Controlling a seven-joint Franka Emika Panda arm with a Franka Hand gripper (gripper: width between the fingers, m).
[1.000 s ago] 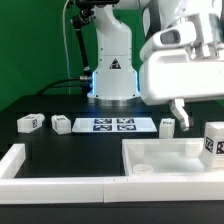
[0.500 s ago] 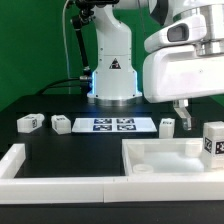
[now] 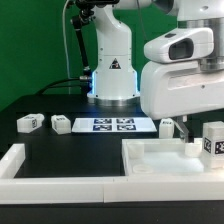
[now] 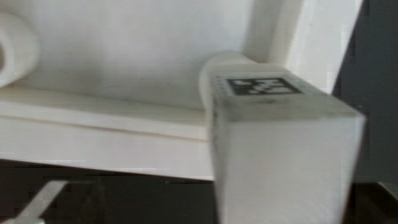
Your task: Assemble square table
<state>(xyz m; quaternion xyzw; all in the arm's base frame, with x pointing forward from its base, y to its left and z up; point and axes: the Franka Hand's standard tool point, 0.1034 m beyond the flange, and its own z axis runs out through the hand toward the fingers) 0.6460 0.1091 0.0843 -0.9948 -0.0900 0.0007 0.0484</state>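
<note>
1. Nearest, a long, low, smooth white plastic wall bar (image 3: 60, 180) is seen on the matte black table (image 3: 60, 145).
2. Behind it, toward the exterior view's right, the white plastic square tray-like tabletop (image 3: 165, 170) is laid flat, its raised rim upward.
3. A taller white block leg (image 3: 213, 140) bearing a black-and-white tag is stood upright at the tabletop's near right corner.
4. The gripper (image 3: 188, 128) is hung over the far rim, fingers spread wide, nothing clamped.
5. Farther back, three small white tagged blocks (image 3: 62, 124) are set beside the thin flat marker board (image 3: 112, 124).
</note>
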